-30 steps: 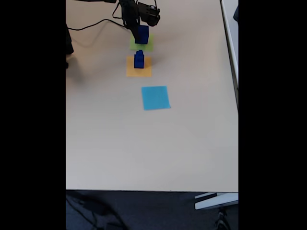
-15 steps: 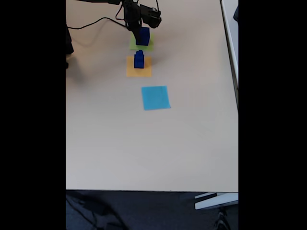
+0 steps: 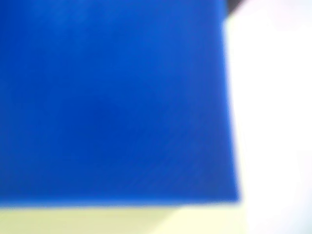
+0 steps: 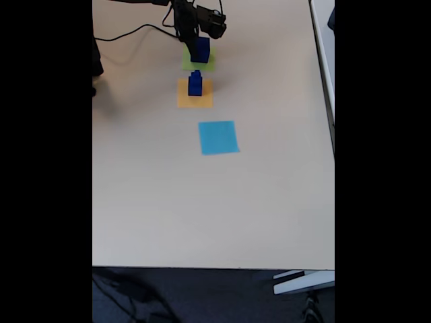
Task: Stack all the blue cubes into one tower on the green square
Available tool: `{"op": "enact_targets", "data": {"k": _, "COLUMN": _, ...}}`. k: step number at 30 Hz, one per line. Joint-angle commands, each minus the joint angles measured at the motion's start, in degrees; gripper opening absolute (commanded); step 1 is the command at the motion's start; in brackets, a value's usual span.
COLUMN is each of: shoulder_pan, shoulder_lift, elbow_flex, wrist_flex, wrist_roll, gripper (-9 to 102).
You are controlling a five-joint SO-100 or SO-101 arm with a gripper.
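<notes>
At the far end of the desk [image 4: 202, 202], the gripper [image 4: 196, 35] is closed on the large blue cube [image 4: 200, 49] on the green square [image 4: 199, 63]. Just nearer the camera, a small stack of blue cubes [image 4: 195, 83], seemingly two or three, stands on the orange square [image 4: 194, 94]. One light blue square [image 4: 218, 137] lies beyond, bare.

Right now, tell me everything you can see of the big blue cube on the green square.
The large blue cube is solid dark blue, matte and plain-faced. It sits upright on the green square, with the arm's black gripper closed on it. In the wrist view its blurred face looms close, with pale green below.
</notes>
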Motion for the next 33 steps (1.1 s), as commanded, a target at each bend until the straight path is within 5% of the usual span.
{"op": "enact_targets", "data": {"k": 1, "shoulder_pan": -0.09, "shoulder_lift": 1.14, "elbow_flex": -2.55, "wrist_flex": -1.23, "wrist_roll": -0.09, "gripper": 4}}
{"op": "enact_targets", "data": {"k": 17, "shoulder_pan": -0.44, "shoulder_lift": 1.85, "elbow_flex": -1.23, "wrist_flex": -2.72, "wrist_roll": 0.97, "gripper": 10}}
{"op": "enact_targets", "data": {"k": 33, "shoulder_pan": -0.7, "shoulder_lift": 2.11, "elbow_flex": -1.05, "wrist_flex": -3.34, "wrist_roll": 1.76, "gripper": 30}}
